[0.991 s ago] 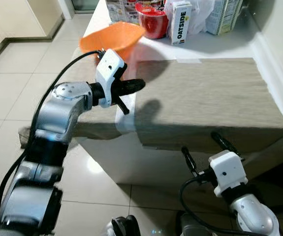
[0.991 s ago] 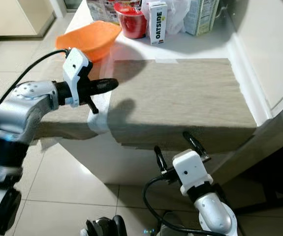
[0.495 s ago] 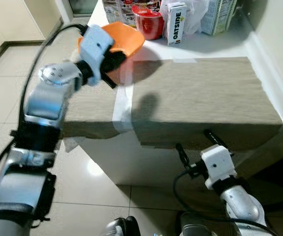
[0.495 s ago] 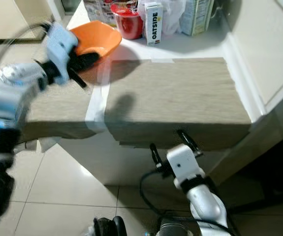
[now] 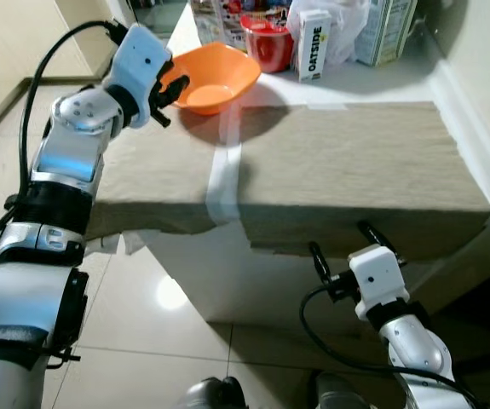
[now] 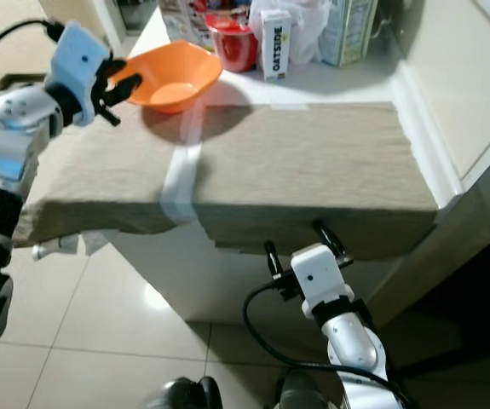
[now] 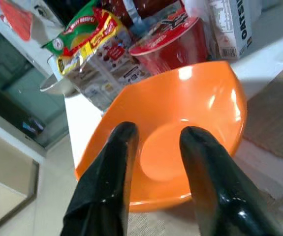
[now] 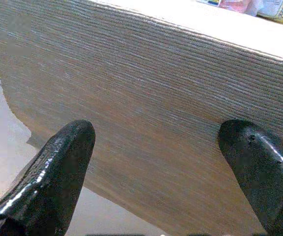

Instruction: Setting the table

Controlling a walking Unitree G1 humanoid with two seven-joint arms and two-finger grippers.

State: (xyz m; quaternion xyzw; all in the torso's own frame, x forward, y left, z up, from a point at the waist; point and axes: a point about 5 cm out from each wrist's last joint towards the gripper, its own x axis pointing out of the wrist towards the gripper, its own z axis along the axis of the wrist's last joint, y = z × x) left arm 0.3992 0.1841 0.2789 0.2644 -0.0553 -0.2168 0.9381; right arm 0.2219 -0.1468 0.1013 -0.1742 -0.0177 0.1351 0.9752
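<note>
An orange bowl [image 5: 215, 77] stands at the back left of the table, on the far edge of a grey-brown woven cloth [image 5: 347, 162]. My left gripper [image 5: 170, 95] is raised at the bowl's left rim, open. In the left wrist view its two black fingers [image 7: 124, 147] stand apart over the near rim of the bowl [image 7: 195, 113], and I cannot tell whether they touch it. My right gripper [image 5: 344, 244] is low, in front of the table's front edge. It is open wide, facing the hanging cloth [image 8: 156, 98].
Behind the bowl stand a red cup [image 5: 268, 43], an Oatside carton [image 5: 314, 43], snack packets [image 7: 97, 44], a plastic bag [image 5: 347, 25] and a tall carton [image 5: 385, 25]. A white tape strip [image 5: 225, 170] crosses the cloth. A wall borders the table's right side; tiled floor lies to the left.
My left arm has swung from over the cloth's left part back and left to the bowl's rim. The camera has hardly shifted. The right gripper stays low and open.
</note>
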